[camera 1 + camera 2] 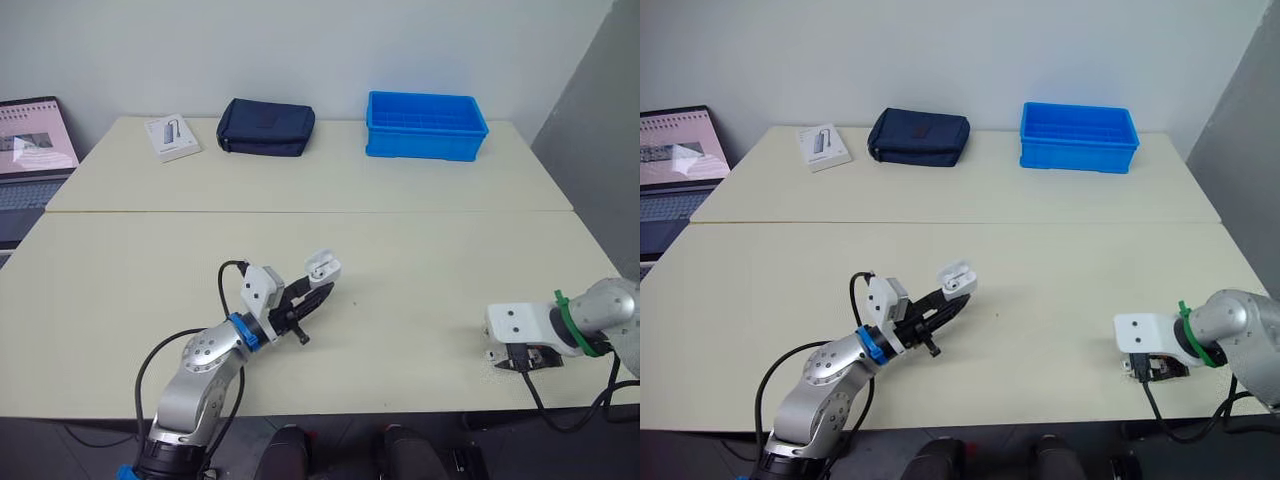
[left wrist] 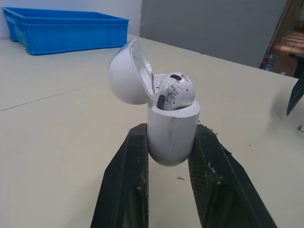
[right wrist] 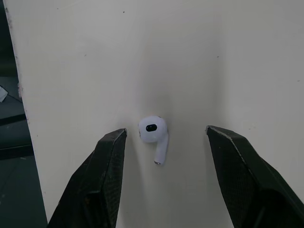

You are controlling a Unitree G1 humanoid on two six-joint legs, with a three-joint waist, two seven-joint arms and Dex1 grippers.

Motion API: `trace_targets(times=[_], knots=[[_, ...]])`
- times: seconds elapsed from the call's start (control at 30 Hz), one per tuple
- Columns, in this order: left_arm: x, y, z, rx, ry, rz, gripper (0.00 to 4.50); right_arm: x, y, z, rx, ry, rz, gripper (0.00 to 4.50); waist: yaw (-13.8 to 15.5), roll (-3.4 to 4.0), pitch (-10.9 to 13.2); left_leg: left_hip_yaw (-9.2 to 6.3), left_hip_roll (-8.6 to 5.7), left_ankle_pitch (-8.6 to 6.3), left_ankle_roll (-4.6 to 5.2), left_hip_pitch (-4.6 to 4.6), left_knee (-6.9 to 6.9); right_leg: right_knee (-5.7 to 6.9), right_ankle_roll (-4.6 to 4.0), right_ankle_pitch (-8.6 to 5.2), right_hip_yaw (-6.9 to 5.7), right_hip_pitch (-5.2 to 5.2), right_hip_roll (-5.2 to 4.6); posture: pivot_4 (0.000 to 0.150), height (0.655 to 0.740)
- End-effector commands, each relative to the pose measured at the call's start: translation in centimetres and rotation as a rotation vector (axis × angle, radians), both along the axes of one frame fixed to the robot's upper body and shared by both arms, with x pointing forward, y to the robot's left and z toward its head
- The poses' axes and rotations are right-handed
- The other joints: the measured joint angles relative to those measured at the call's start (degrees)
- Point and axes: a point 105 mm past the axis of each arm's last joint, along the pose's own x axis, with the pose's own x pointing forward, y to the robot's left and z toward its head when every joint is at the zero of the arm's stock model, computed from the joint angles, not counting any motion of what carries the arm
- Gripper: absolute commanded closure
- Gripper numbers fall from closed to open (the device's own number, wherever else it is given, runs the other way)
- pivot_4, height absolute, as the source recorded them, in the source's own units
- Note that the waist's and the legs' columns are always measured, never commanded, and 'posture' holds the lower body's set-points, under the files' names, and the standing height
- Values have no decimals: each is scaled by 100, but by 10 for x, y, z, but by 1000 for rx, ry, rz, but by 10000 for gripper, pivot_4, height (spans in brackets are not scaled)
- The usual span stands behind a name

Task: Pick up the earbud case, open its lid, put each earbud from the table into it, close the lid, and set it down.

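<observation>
Left claw [image 1: 318,292] pinches the open earbud case [image 2: 172,133]; right claw [image 3: 166,134], spread around an earbud [image 3: 153,129], could nudge it off the worktop [image 3: 190,57].

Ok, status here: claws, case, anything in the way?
Left claw shut on earbud case, lid open, one earbud seated inside. Right claw open, straddling second earbud on table. Nothing blocking the pick.

Two cream tables [image 1: 420,260] stand pushed together before a white wall [image 1: 300,50], a grey panel [image 1: 600,110] at the right.
</observation>
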Motion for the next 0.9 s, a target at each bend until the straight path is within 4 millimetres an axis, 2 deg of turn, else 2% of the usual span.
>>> trace_targets(times=[0.03,0.3,0.4,0.57,0.7,0.77,0.9], knots=[[-1,-2,10,-12,-39,-4,37170,3,1,2,-12,-15,0,17303,0,0,0,1,0,0,0,0,0,0,0,0,1,-1,0,1500,7400],[-1,1,10,-8,-38,6,37170,4,6,-5,6,9,-9,17303,-8,-1,-1,0,1,0,0,2,1,2,-2,-1,-1,1,1,1500,7400],[-1,1,10,-7,-37,7,37170,4,6,-6,5,17,-13,23454,-10,-3,-2,0,2,0,0,2,1,2,0,0,-1,1,1,1500,7400],[-1,1,9,-5,-37,7,37170,2,3,-10,-10,30,-14,40081,-14,-7,-4,4,3,0,0,9,6,1,-4,-2,2,8,1,1500,7400],[-1,1,9,-5,-36,6,37170,2,6,-8,3,26,-7,40924,-14,-8,-4,6,3,0,0,9,7,-1,-5,-2,5,9,0,1500,7400],[-1,1,9,-5,-37,4,37170,5,10,0,29,-4,13,40924,-14,-8,-4,6,3,0,0,8,6,-2,-5,-2,4,8,0,1500,7400],[0,1,10,-6,-40,2,37170,18,34,21,169,-95,45,40924,-33,-7,-4,11,4,0,0,8,5,2,-3,-1,8,3,1,1500,7400]])
